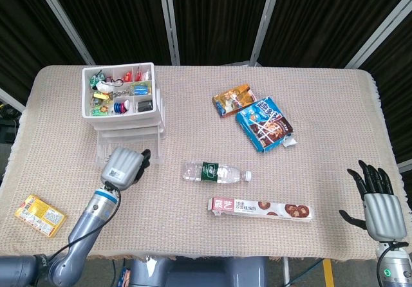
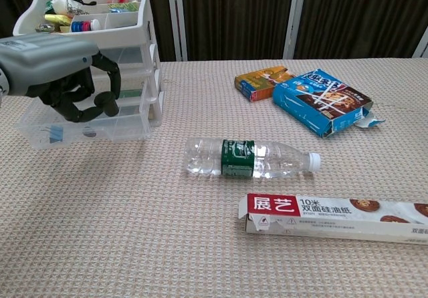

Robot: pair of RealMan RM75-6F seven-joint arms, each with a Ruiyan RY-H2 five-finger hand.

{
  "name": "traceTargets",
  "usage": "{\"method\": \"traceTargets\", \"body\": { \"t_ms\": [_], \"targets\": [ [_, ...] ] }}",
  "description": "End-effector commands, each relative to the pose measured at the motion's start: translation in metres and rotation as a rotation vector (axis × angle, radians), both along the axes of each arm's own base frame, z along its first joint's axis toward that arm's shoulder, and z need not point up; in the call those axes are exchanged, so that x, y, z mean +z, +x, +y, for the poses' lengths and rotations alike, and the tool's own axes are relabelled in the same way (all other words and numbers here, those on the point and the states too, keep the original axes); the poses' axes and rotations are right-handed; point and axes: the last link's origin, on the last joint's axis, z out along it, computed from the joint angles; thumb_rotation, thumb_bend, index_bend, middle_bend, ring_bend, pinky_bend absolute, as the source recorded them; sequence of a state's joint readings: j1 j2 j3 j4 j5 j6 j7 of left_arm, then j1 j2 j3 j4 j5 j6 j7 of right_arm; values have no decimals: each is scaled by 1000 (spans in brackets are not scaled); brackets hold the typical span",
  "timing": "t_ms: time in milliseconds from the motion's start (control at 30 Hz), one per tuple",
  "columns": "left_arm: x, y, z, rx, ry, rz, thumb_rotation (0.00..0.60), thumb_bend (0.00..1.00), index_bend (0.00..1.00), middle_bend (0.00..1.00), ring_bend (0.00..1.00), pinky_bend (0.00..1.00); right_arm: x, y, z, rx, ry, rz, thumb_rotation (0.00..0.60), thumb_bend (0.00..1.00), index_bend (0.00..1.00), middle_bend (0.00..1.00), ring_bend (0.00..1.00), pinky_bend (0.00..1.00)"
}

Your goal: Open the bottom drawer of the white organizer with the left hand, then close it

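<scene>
At about ten o'clock on the beige woven-cloth table (image 1: 322, 107), the white plastic three-tier organizer (image 1: 125, 107) stood with its open top tray full of small colourful trinkets. Its clear bottom drawer (image 2: 87, 125) was pulled out toward the table's near edge, a few small items visible inside. The grey left hand (image 1: 122, 166) hovered over the front of that drawer, its dark fingers (image 2: 87, 97) curled in and holding nothing; whether they touched the drawer front could not be told.

At three o'clock from the drawer, a clear plastic water bottle with a green label (image 1: 216, 172) lay on its side, cap pointing to three o'clock. Just beyond it at five o'clock lay a long red-and-white baking-paper box (image 1: 260, 208). Toward one o'clock from the bottle sat an opened blue cookie box (image 1: 264, 124), with an orange snack box (image 1: 234, 100) beside it at eleven o'clock. A small yellow packet (image 1: 40, 215) lay at eight o'clock from the left hand, near the table's corner.

Well apart, near the table's right edge at four o'clock, the grey right hand (image 1: 378, 200) was held upright with fingers spread and released, gripping nothing.
</scene>
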State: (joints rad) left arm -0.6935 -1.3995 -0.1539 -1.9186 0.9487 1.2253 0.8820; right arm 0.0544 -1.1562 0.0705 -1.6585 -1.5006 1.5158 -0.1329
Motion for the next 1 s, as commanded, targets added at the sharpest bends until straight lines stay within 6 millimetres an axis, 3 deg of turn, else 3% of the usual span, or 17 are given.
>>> {"method": "traceTargets", "body": {
  "t_ms": [33,267,433,567,667,800,1000],
  "targets": [
    [6,-4,26,35,40,19,600,479,495,909,871,844,0,0,0,-1,0,0,600,8,156,0,0,0],
    [0,-10,49,66,54,45,600,477,462,897,862,840,0,0,0,-3,2,-2,600,9,156,0,0,0],
    [-3,-12,54,70,66,37,600,319,286,816,794,795,0,-1,0,-7,2,-2,600,9,156,0,0,0],
    [-1,-16,52,56,77,36,600,242,249,767,754,754,1,-1,0,-8,1,-4,600,8,156,0,0,0],
    [2,-21,43,52,72,22,600,196,246,711,712,693,0,-1,0,-6,2,-4,600,8,156,0,0,0],
    [10,-26,26,45,60,-27,600,199,233,513,545,571,1,-1,0,-7,1,-3,600,8,156,0,0,0],
    [22,-38,-11,-99,10,-27,600,320,228,270,319,429,0,0,1,-9,4,-3,600,9,156,0,0,0]
  ]
}}
